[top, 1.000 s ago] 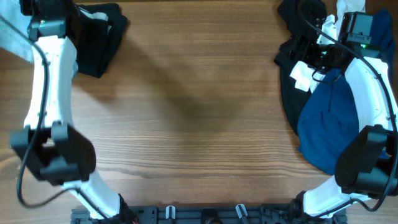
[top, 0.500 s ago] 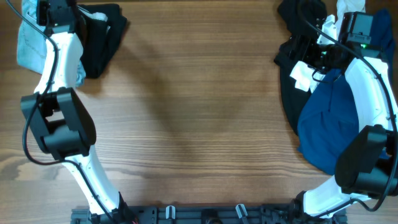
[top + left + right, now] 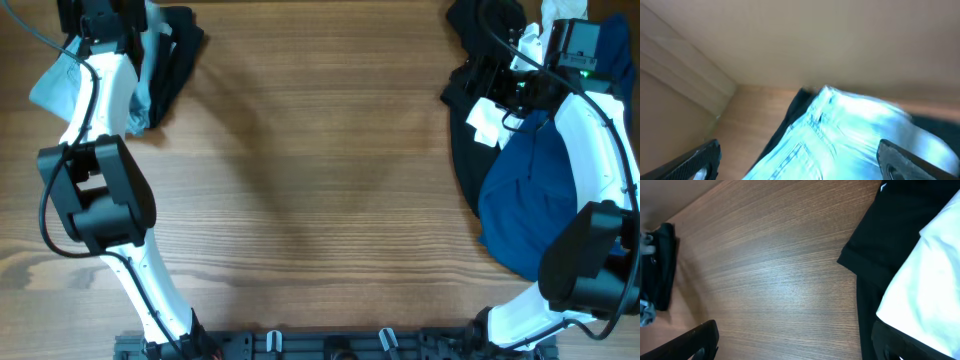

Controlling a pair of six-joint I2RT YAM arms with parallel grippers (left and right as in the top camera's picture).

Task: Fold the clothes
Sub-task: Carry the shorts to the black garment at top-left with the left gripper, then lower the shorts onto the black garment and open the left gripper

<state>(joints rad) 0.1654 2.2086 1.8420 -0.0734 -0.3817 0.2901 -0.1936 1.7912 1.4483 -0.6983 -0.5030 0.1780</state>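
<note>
Denim, pale blue and faded: the shorts sit at the far-left corner of the bench in the overhead view, lying beneath the left gripper, with a black garment just to its right. That gripper is not clenched on the denim. Right gripper sits over the heap at the far right: black fabric, a white piece touching it, deep-blue cloth nearer the robot's base.

Left wrist view: shorts fill the space between and ahead of the fingers, pocket stitching visible, black cloth edging them on the left. Fingers stand wide apart at the frame corners; looks released, not pinching. Judgement: step in hand is laying the shorts on the black garment at the far-left corner. To do it well, hold the waistband rather than a loose leg, and let go low so the cloth spreads flat.

Right wrist view: fingers spread wide, nothing between them. Black fabric and white piece lie ahead to the right; bare wood directly ahead.
</note>
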